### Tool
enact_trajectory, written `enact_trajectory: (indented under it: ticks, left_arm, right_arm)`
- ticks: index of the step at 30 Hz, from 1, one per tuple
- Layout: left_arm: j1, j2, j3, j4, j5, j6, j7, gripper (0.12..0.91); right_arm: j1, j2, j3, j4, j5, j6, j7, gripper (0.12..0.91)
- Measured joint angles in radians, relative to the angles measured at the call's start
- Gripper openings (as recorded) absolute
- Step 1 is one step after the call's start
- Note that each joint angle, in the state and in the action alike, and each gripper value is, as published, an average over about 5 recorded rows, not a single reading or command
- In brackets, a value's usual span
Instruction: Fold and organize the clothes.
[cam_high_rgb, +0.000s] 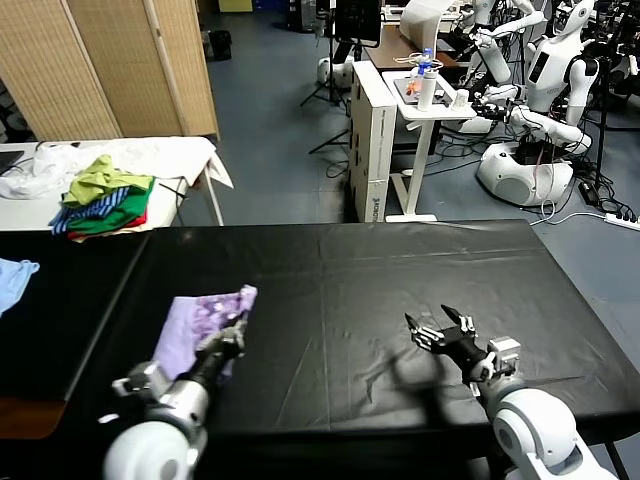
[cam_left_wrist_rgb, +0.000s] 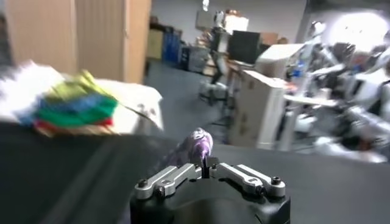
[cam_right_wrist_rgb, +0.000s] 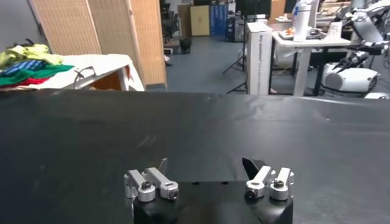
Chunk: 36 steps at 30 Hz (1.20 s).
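The left gripper (cam_high_rgb: 234, 338) is pinched tight on the lavender T-shirt (cam_high_rgb: 205, 318), bunched just behind its fingertips above the black table (cam_high_rgb: 400, 270), so it probably wants a slow, low pull, while the right gripper (cam_high_rgb: 437, 327) sits spread wide, holding nothing.

A black-covered table (cam_high_rgb: 400, 270) fills the foreground on a grey-blue floor (cam_high_rgb: 280, 110). Woven folding screens (cam_high_rgb: 120, 60) stand at the back left behind a white table (cam_high_rgb: 190, 155); a white cabinet (cam_high_rgb: 372, 140) and white desk (cam_high_rgb: 435, 115) stand beyond.
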Motion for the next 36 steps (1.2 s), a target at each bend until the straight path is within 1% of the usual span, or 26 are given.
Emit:
enact_trajectory:
  ticks: [4,7,12,13,15,16,18,23,24,26,27,31,36]
  left_arm:
    - [-0.021,-0.073,0.061,0.050,0.050,-0.013,0.007,0.161]
    - [-0.027,-0.119,0.096,0.083,0.092,-0.020,0.020,0.161]
    - [-0.025,-0.181,0.139,0.121,0.171,-0.024,0.063,0.163]
    - [-0.023,-0.189,0.144,0.125,0.182,-0.026,0.072,0.178]
    - [-0.020,-0.197,0.152,0.127,0.194,-0.030,0.089,0.246]
    - [-0.018,-0.198,0.153,0.125,0.196,-0.031,0.097,0.298]
    - [-0.016,-0.195,0.153,0.120,0.200,-0.032,0.117,0.426]
    - [-0.014,-0.158,0.134,0.095,0.214,-0.050,0.187,0.743]
    - [-0.015,-0.147,0.127,0.091,0.222,-0.057,0.195,0.794]
    - [-0.015,-0.123,0.110,0.086,0.241,-0.074,0.203,0.869]
    - [-0.014,-0.110,0.099,0.084,0.250,-0.083,0.203,0.888]
    - [-0.001,-0.057,0.055,0.079,0.270,-0.108,0.202,0.905]
    - [0.021,-0.025,0.020,0.071,0.286,-0.118,0.202,0.907]
  right_arm:
    - [0.005,0.000,-0.011,0.001,-0.003,-0.002,0.001,0.907]
    - [0.011,0.000,-0.021,0.003,0.002,-0.006,0.002,0.907]
    - [0.024,-0.011,-0.044,0.014,0.025,-0.018,0.004,0.907]
    - [0.028,-0.014,-0.051,0.016,0.028,-0.020,0.005,0.907]
    - [0.035,-0.023,-0.069,0.019,0.039,-0.026,0.007,0.907]
    - [0.041,-0.026,-0.081,0.020,0.047,-0.031,0.011,0.907]
    - [0.055,-0.035,-0.111,0.021,0.069,-0.040,0.023,0.907]
    - [0.115,-0.039,-0.226,0.007,0.132,-0.068,0.069,0.907]
    - [0.131,-0.036,-0.253,0.001,0.146,-0.073,0.080,0.907]
    - [0.163,-0.028,-0.307,-0.011,0.171,-0.083,0.101,0.907]
    - [0.179,-0.022,-0.334,-0.018,0.181,-0.086,0.110,0.907]
    - [0.235,0.010,-0.431,-0.046,0.187,-0.094,0.131,0.907]
    - [0.272,0.066,-0.519,-0.084,0.132,-0.102,0.130,0.905]
